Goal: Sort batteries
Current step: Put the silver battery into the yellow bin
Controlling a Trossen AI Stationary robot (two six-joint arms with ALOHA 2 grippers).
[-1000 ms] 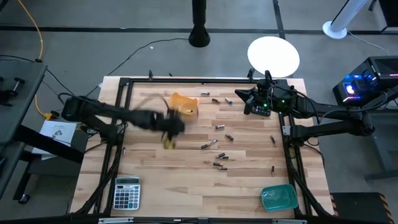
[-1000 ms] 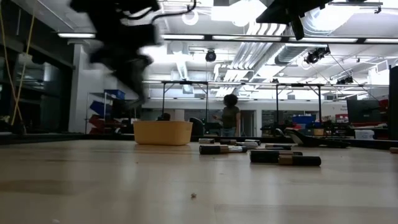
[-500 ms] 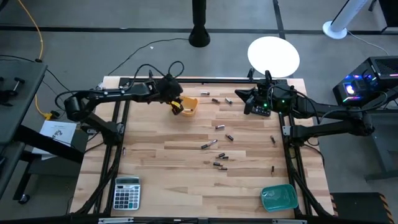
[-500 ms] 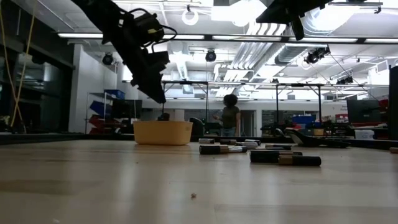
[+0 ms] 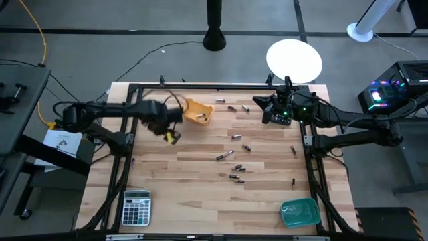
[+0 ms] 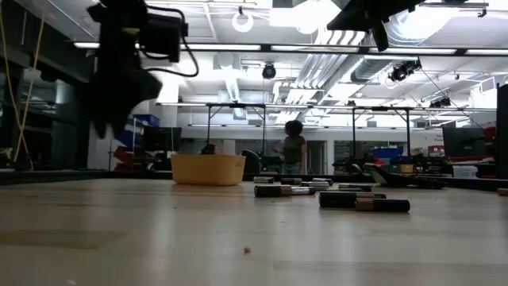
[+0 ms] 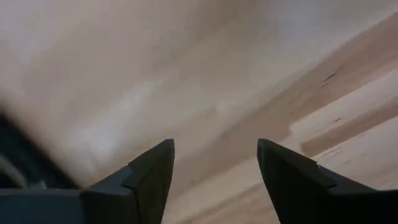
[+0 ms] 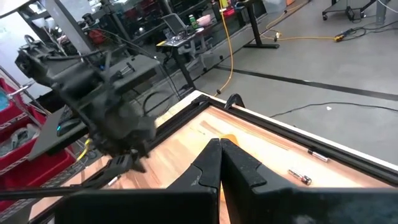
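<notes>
Several batteries point(image 5: 235, 136) lie scattered on the wooden table's middle and far part; in the low view they show as dark cylinders point(image 6: 363, 202). Two batteries lie in the yellow tray point(image 5: 197, 112) at the far left. My left gripper point(image 5: 172, 136) hovers near and left of that tray, blurred; its wrist view shows it open point(image 7: 214, 146) with only bare wood between the fingers. My right gripper point(image 5: 258, 102) waits shut point(image 8: 219, 144) at the far right, above the table.
A teal tray point(image 5: 299, 211) stands at the near right corner and a calculator point(image 5: 136, 206) at the near left. Black frame rails point(image 5: 131, 134) run along the table's left and right sides. In the low view a person point(image 6: 294, 148) stands far behind the table.
My left gripper has swung from the table's middle left toward the far edge to above the yellow tray, where a small dark thing showed just below its fingertips. It has then come back toward the near left, away from the tray.
</notes>
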